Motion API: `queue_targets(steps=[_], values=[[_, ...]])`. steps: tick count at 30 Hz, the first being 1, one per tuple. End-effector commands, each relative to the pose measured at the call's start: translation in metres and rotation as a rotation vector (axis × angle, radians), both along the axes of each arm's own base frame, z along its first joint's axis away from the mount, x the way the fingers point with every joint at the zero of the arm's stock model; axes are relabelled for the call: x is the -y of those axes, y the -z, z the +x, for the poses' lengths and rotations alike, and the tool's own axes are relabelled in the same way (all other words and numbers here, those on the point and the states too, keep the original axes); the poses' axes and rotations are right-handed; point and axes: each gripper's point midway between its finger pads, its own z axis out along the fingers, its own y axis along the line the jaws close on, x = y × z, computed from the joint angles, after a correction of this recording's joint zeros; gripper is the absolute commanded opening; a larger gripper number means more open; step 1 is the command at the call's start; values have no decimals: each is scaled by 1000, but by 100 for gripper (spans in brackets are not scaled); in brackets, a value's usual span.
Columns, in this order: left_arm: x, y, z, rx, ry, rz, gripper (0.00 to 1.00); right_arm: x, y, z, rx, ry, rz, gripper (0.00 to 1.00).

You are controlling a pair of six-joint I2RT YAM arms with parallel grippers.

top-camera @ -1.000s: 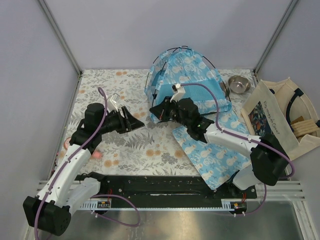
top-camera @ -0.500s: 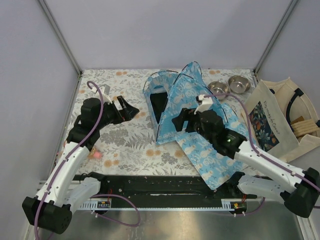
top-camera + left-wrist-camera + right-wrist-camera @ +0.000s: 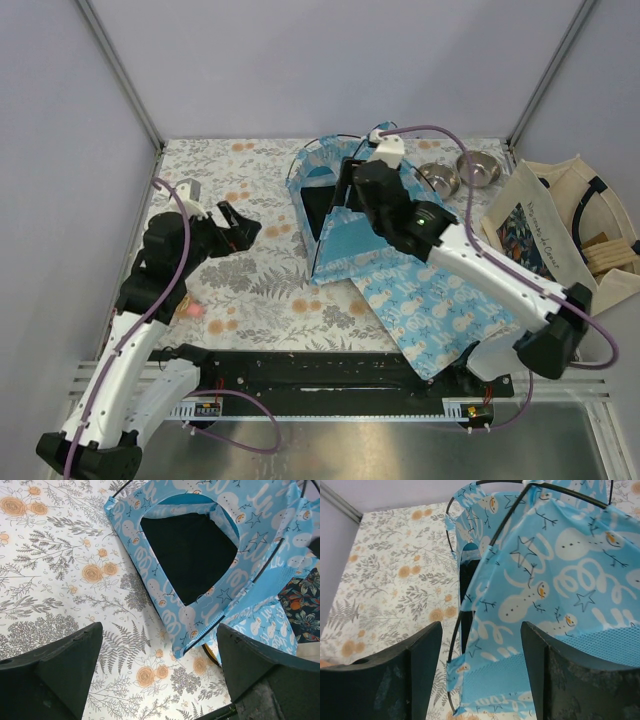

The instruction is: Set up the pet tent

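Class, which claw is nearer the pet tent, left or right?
Right. The right claw hangs right over the pet tent; the left claw sits out to its left, clearly apart.

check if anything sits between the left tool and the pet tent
Nothing visible does. The left tool hangs open left of the pet tent, and only bare floral tablecloth lies between them. The left wrist view looks straight at the tent's arched doorway. The right arm reaches over the tent, outside that gap.
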Motion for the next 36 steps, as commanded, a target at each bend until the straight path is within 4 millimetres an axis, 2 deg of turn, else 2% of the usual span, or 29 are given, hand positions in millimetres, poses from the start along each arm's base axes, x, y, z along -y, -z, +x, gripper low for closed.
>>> queue_targets(steps=[1, 3, 7, 9, 13, 16, 19, 20, 22, 26, 28, 30, 34, 36], values=[[-7, -6, -8, 42, -22, -5, 99, -9, -6, 19, 12, 101, -79, 71], [-8, -2, -12, 38, -23, -3, 99, -16, 3, 27, 2, 136, -113, 71], [-9, -1, -14, 30, -24, 6, 99, -8, 12, 38, 23, 274, -148, 71], [-10, 0, -15, 29, -19, 16, 99, -4, 11, 43, 44, 319, -151, 67], [-10, -1, -14, 33, -16, 27, 99, -10, 8, 50, 64, 319, -169, 59], [-11, -3, -13, 36, -18, 40, 99, -17, 4, 53, 67, 289, -165, 44], [-15, -4, -13, 39, -31, 54, 99, -23, 2, 53, 73, 243, -184, 18], [-16, -4, -13, 40, -37, 59, 99, -25, -2, 53, 82, 223, -183, 10], [-21, -6, -14, 47, -59, 73, 99, -31, -15, 53, 115, 173, -181, 1], [-31, -11, -16, 62, -99, 97, 99, -37, -56, 45, 205, 70, -149, 0], [-33, -18, -18, 79, -98, 103, 99, -40, -84, 35, 256, 1, -97, 0], [-40, -25, -18, 96, -134, 121, 99, -55, -99, 25, 300, -120, -70, 0], [-48, -41, -20, 132, -166, 133, 99, -90, -107, 6, 329, -347, -9, 0], [-52, -49, -22, 152, -185, 134, 99, -111, -99, -3, 329, -468, -2, 0]])
